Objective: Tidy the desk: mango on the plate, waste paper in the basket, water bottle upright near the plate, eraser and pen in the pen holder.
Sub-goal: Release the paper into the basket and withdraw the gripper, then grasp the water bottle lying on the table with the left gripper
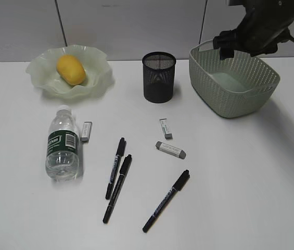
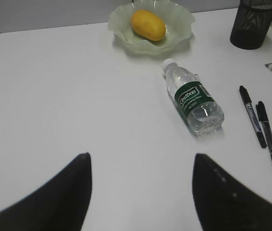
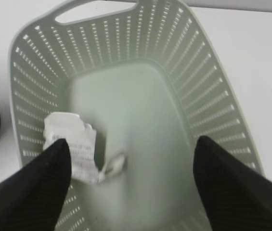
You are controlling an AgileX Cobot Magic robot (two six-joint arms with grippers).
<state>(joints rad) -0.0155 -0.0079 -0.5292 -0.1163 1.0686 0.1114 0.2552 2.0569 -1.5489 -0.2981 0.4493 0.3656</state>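
The water bottle lies flat toward 1 o'clock from the wide-apart left gripper, cap toward 11, while the right gripper hangs spread over the basket.

An office-like desk setting: a smooth white tabletop against grey partition panels, with black marker pens and a black wire-mesh pen cup.

Mango sits in plate; crumpled waste paper lies inside basket.
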